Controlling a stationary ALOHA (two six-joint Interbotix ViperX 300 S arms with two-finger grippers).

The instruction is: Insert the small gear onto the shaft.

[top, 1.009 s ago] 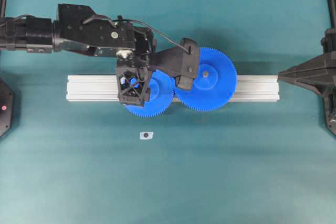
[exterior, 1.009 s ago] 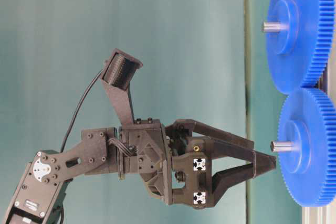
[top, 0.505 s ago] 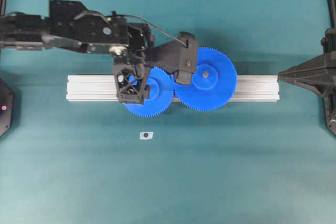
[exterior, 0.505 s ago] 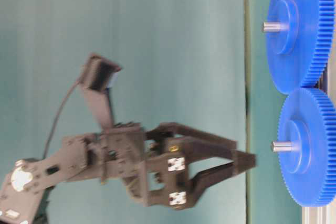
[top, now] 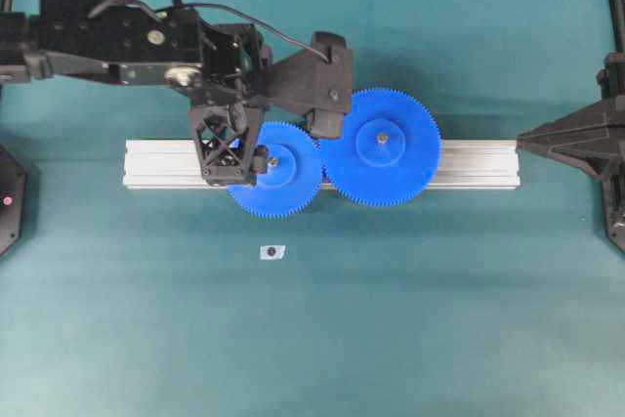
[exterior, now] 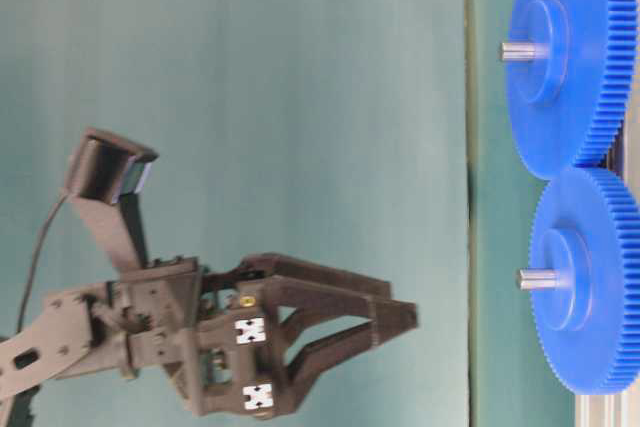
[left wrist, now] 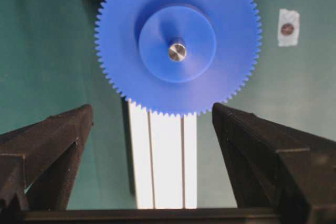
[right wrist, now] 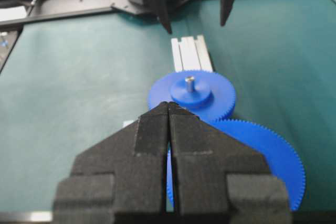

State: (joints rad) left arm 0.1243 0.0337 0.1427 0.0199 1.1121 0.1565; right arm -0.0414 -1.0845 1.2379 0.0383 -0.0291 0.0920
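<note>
Black and empty, the left tool hangs with its jaws wide apart, clear above the small gear. That blue toothed disc sits seated on the shaft, whose grey tip pokes through the raised hub, on the aluminium rail mid-bench, meshed with the larger gear. The right tool is pressed together, holding nothing.
</note>
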